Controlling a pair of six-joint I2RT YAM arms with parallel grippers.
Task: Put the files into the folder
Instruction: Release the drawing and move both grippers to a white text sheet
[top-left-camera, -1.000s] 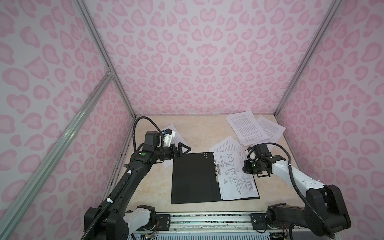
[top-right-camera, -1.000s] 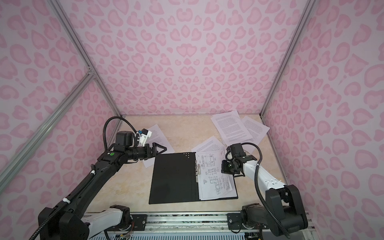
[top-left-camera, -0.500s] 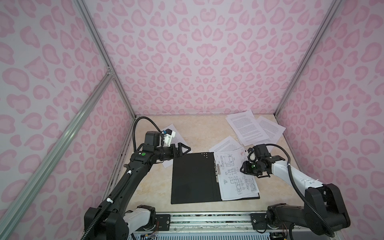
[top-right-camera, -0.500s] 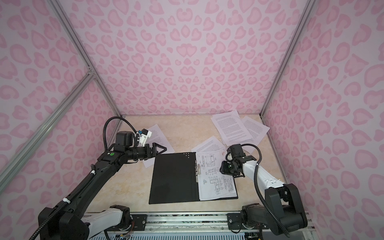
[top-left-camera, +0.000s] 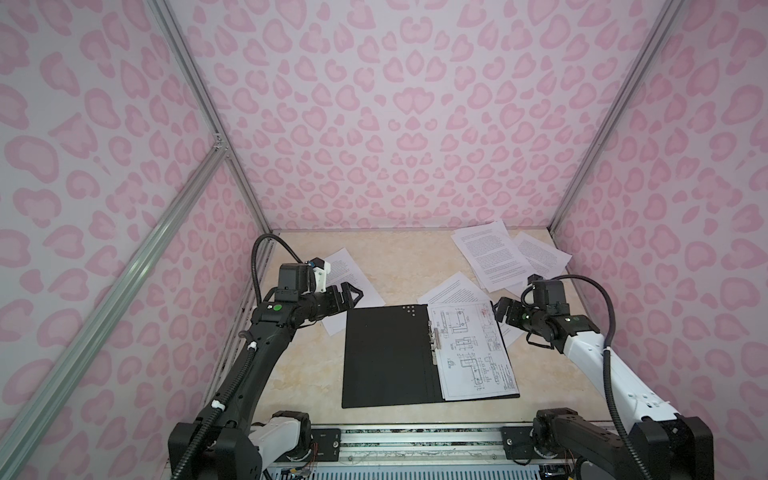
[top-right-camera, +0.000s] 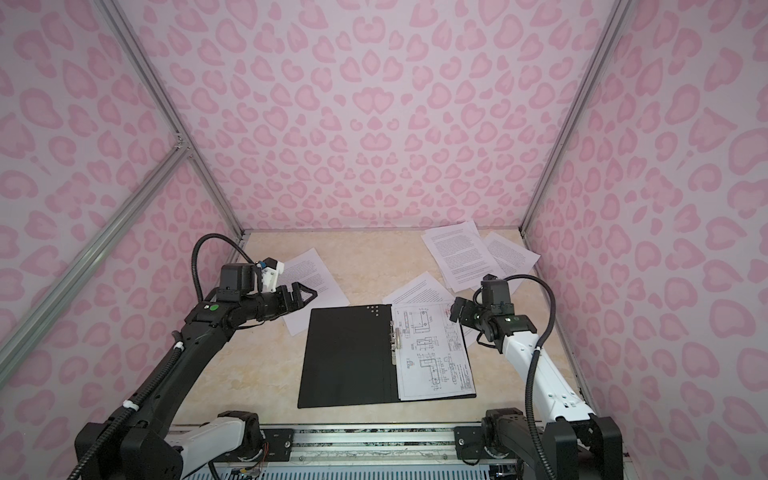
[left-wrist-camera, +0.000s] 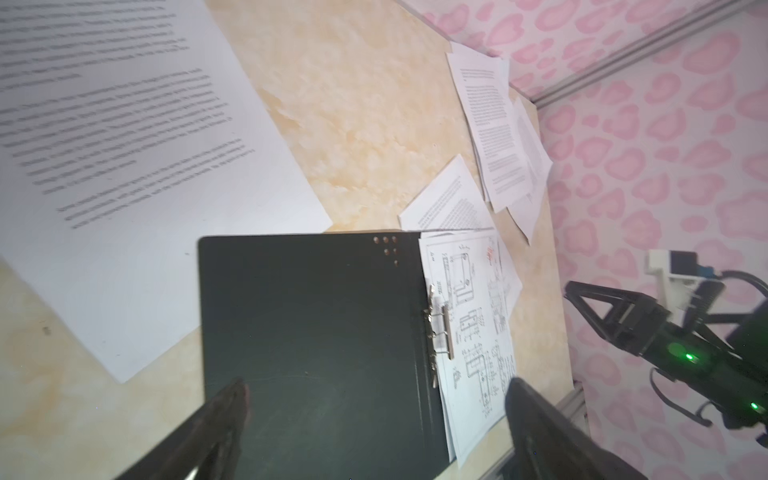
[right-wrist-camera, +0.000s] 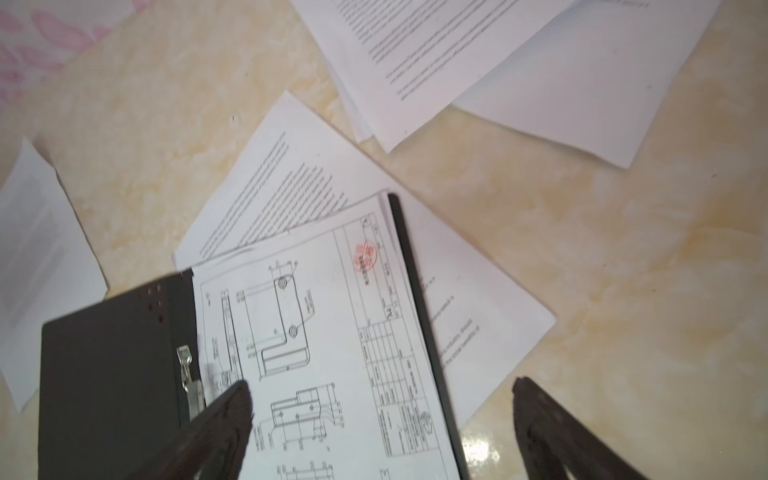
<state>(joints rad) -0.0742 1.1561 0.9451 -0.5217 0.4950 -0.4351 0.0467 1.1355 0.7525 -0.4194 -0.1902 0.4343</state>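
Observation:
The folder (top-left-camera: 386, 357) (top-right-camera: 345, 357) lies open on the table, black inside up, with a metal clip (top-left-camera: 435, 338) at its spine. One of the files, a sheet of line drawings (top-left-camera: 473, 353) (right-wrist-camera: 332, 332), lies on its right half. My right gripper (top-left-camera: 500, 313) (right-wrist-camera: 380, 395) hangs open just above that sheet's far right corner, holding nothing. My left gripper (top-left-camera: 353, 297) (left-wrist-camera: 378, 395) hovers open over the folder's far left corner, also holding nothing. More files lie loose: a text sheet (top-left-camera: 453, 291) under the folder's far right corner, another text sheet (top-left-camera: 353, 278) below the left gripper, and a stack (top-left-camera: 494, 253) at the back right.
Pink patterned walls with aluminium posts (top-left-camera: 582, 166) close the table in on the left, back and right. A metal rail (top-left-camera: 415, 436) with both arm bases runs along the front edge. Bare tabletop (top-left-camera: 407, 257) shows between the left sheet and the back-right stack.
My right gripper has gone from shut to open over the drawing sheet, which now lies free on the folder. The left arm has moved a little to the left and down.

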